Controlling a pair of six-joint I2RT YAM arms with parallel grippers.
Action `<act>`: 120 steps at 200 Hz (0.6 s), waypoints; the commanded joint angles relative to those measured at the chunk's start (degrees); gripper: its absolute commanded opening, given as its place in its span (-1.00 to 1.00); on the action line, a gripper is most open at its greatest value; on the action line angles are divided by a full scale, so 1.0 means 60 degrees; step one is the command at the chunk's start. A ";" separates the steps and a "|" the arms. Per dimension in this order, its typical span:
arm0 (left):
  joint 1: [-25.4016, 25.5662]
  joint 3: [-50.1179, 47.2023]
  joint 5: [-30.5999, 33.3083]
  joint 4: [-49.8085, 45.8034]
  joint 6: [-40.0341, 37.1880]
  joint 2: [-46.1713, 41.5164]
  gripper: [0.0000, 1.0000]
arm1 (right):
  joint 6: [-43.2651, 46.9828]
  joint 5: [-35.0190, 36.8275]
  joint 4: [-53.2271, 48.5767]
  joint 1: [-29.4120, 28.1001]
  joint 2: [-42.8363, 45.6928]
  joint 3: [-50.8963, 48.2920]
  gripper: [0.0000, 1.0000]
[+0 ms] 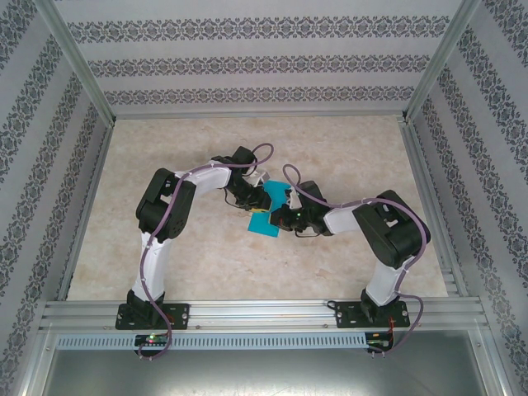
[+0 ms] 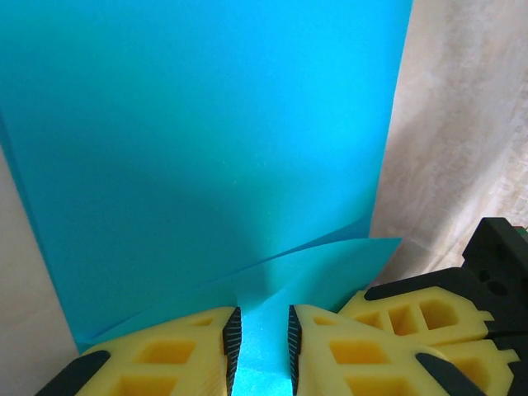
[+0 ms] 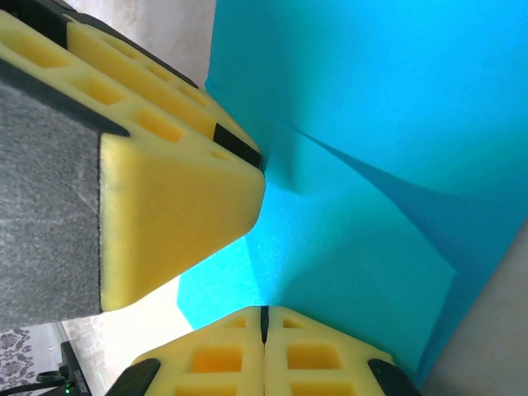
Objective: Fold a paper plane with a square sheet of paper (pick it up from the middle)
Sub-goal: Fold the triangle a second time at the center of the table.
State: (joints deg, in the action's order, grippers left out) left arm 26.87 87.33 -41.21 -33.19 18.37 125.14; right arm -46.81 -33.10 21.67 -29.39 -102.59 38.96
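- sheet of paper [image 1: 268, 211]: plain teal-blue, mid tabletop [image 1: 346, 157], between both hands
- left wrist view: the sheet of paper [image 2: 206, 124] rises as a broad smooth panel; a second layer beneath fans out to a pointed corner on the right; soft crease where the two meet
- left hand [image 2: 262, 320]: fingers released, a gap between the pads with paper lying in it
- right hand [image 3: 264, 312]: clenched on the paper's edge; a crease runs up from the fingertips
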 commanded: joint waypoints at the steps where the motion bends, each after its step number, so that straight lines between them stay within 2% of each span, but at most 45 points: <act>1: -0.0171 -0.0061 0.1126 -0.0353 -0.0277 0.0790 -0.43 | 0.0417 -0.0093 -0.0499 -0.0078 0.0096 -0.0371 -0.87; 120: -0.0221 0.0036 0.1266 -0.0513 -0.0308 0.0794 -0.43 | 0.1422 0.0900 -0.2682 -0.0755 0.1160 -0.0656 -0.88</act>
State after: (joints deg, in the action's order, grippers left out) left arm 26.81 88.27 -41.39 -34.33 18.15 125.64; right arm -40.45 -29.34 11.88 -32.91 -96.62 36.95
